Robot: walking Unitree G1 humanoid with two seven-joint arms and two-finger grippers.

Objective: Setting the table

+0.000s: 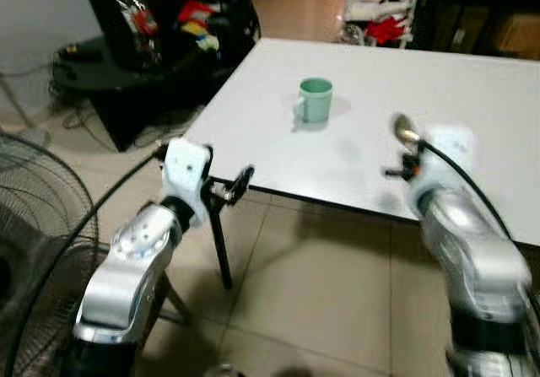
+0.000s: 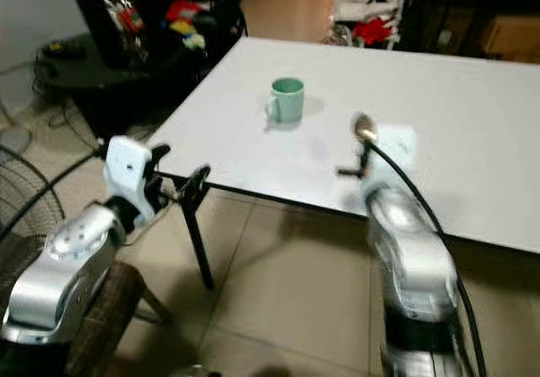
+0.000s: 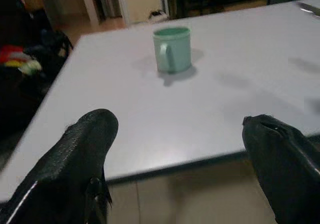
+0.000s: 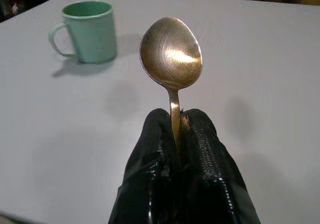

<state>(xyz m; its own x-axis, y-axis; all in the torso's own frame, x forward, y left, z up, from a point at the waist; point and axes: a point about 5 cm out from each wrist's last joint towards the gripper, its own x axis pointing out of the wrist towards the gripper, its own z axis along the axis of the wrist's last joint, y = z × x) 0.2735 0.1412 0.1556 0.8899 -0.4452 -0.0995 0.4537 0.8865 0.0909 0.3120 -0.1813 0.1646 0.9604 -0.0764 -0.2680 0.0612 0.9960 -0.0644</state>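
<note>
Closest to the camera, the right gripper (image 4: 177,134) had its two fingers pinched tight on the handle of a metal spoon (image 4: 171,58), bowl sticking up past the fingertips, held over the white table (image 1: 472,115) near its front edge. The green mug (image 1: 315,99) sat upright further in on the table, off to the left of the spoon. The left gripper (image 3: 180,149) was spread wide with nothing in it, just off the table's near corner.

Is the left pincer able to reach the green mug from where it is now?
Probably yes: the left pincer is open at the table edge, and bare tabletop lies between it and the green mug.
</note>
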